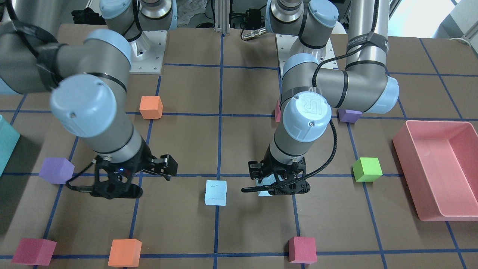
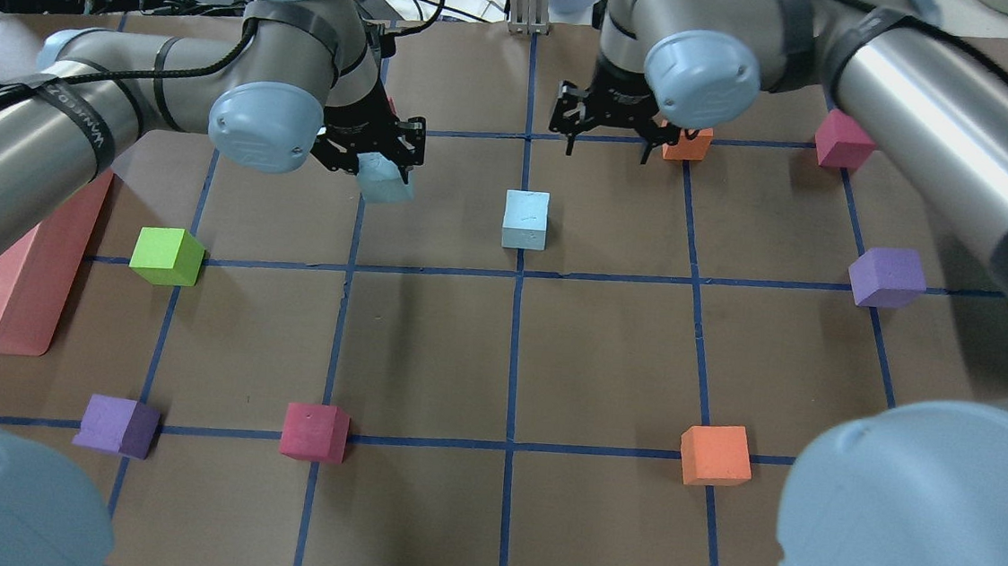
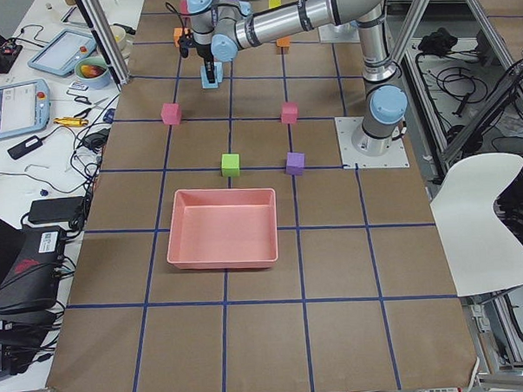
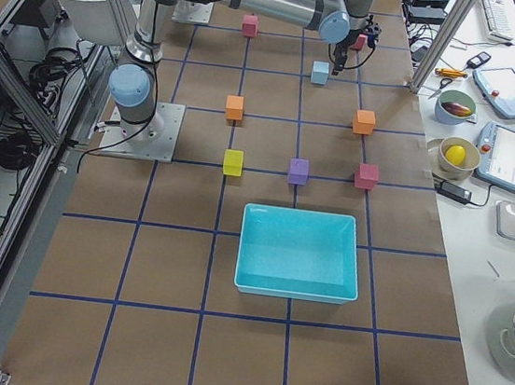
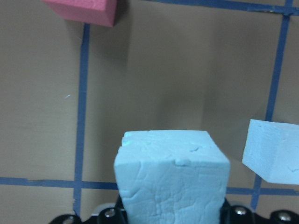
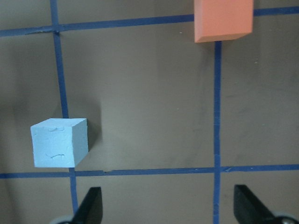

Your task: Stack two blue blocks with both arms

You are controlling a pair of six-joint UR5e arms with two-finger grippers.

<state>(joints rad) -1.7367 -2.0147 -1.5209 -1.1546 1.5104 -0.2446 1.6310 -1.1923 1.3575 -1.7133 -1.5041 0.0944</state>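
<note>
A smooth pink bin (image 1: 437, 172) is sitting at the robot's left. The left gripper (image 2: 383, 164) is clamping one scuffed, crackled foam blue block (image 5: 170, 182), while the right gripper (image 6: 170, 210) is hovering with jaws spread wide. The other blue block (image 2: 525, 219) is resting between them on the table (image 2: 427, 340), an orange cube (image 2: 686, 144) lying near the right gripper.

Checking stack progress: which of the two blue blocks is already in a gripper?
The held blue block, clamped in the left gripper; the other blue block sits alone on the table by the centre gridline.
</note>
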